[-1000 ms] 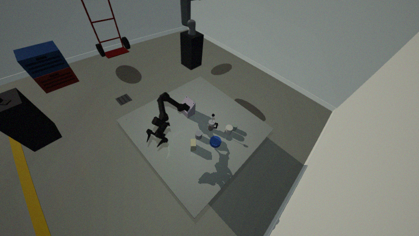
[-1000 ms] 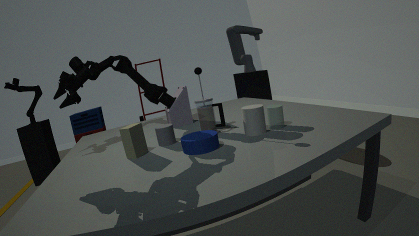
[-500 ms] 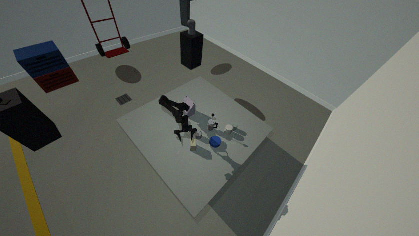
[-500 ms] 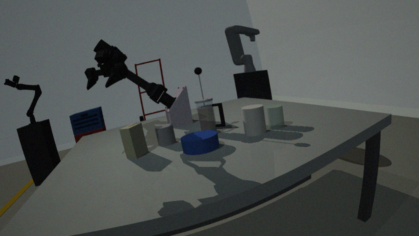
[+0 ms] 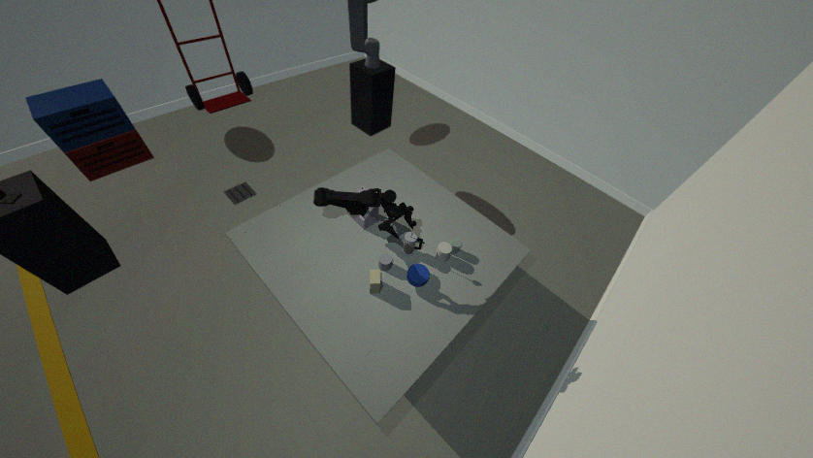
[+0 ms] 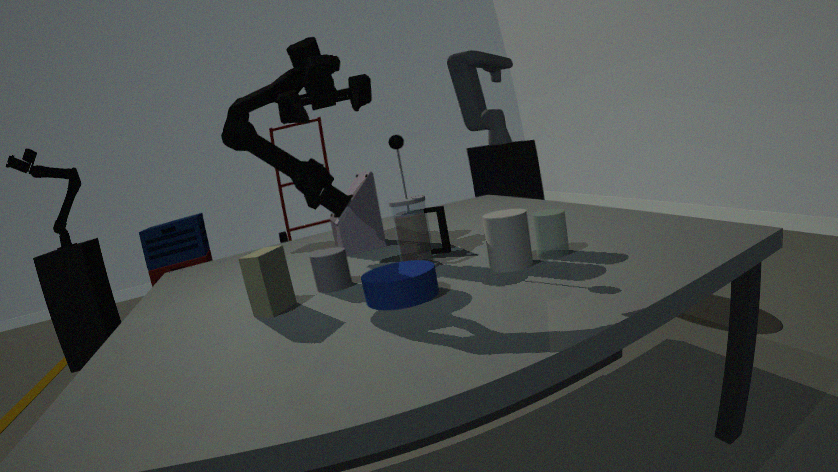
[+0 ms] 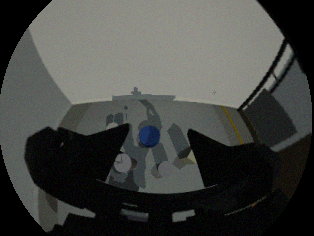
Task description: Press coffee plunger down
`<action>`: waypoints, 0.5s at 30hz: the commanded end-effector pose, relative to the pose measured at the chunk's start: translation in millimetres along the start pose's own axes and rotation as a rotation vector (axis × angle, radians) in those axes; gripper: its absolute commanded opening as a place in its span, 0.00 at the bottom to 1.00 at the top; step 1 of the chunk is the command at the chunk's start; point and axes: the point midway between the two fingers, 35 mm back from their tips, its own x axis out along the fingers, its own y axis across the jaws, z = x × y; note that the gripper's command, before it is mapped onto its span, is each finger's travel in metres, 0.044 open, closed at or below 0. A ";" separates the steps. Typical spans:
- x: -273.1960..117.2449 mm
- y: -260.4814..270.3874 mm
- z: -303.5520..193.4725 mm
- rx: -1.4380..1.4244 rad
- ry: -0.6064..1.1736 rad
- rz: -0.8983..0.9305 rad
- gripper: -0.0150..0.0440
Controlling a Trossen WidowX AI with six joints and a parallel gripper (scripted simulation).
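The coffee press stands upright on the table, its see-through body carrying a black handle. The plunger is up: its thin rod stands tall above the lid, topped by a black knob. My gripper is open and empty. In the exterior view it hangs higher than the knob and left of it, touching nothing. The knob cannot be made out in the top view or the wrist view.
A blue disc, a grey cylinder and a pale yellow block stand near the press. A white cylinder and a pale green cylinder stand on its handle side.
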 end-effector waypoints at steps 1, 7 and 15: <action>-24.5 44.1 -12.1 -0.047 -0.013 0.068 1.00; -72.0 107.9 -42.5 -0.142 -0.046 0.173 1.00; -51.3 108.9 -74.2 -0.145 -0.047 0.177 1.00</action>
